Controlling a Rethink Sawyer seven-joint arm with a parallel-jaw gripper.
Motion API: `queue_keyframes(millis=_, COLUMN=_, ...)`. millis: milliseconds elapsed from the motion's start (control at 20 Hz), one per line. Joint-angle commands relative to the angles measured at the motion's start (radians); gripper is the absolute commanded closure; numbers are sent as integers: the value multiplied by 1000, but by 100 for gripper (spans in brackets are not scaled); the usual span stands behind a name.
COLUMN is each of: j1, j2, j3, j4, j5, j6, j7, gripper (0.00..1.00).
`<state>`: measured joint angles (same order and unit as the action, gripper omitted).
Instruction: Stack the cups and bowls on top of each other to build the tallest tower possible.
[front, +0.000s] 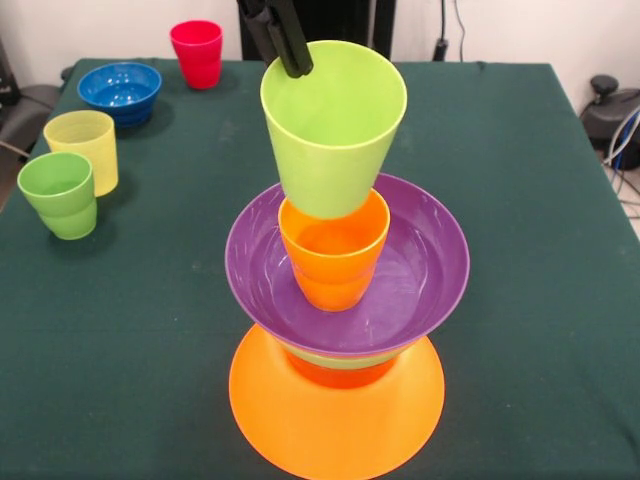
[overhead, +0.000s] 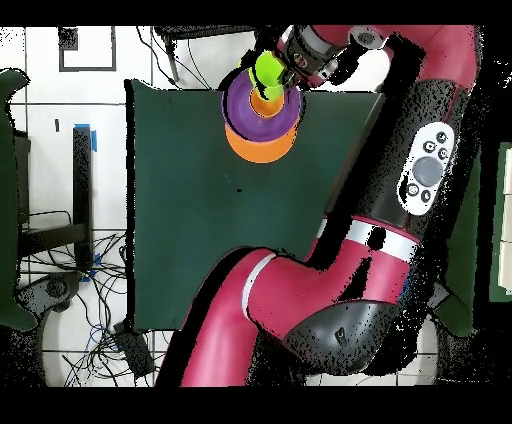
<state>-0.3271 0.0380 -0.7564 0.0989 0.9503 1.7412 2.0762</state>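
Gripper (front: 293, 62) fingers pinch the far rim of the lime green cup (front: 333, 125), holding it tilted just above the orange cup (front: 333, 250), its base at that cup's mouth. That orange cup stands upright in the purple bowl (front: 420, 270), which sits on a stack of bowls over the upturned big orange bowl (front: 335, 415) at the near edge of the green table (front: 520, 200). Well apart at the far left stand the green cup (front: 60, 194), yellow cup (front: 84, 148), blue bowl (front: 120, 92) and red cup (front: 197, 53).

Glossy smooth plastic cups (front: 334, 125) and bowls (front: 348, 262); matt green cloth table (front: 520, 200).
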Motion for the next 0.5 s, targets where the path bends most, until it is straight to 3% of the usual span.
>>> queue_keyframes(millis=50, j1=45, j2=-29, j3=162, j4=117, j5=-117, j6=-88, j7=-214, gripper=100)
queue_keyframes(millis=500, j1=57, j2=-43, j3=210, j4=137, j5=-154, j6=-110, j7=-198, gripper=100)
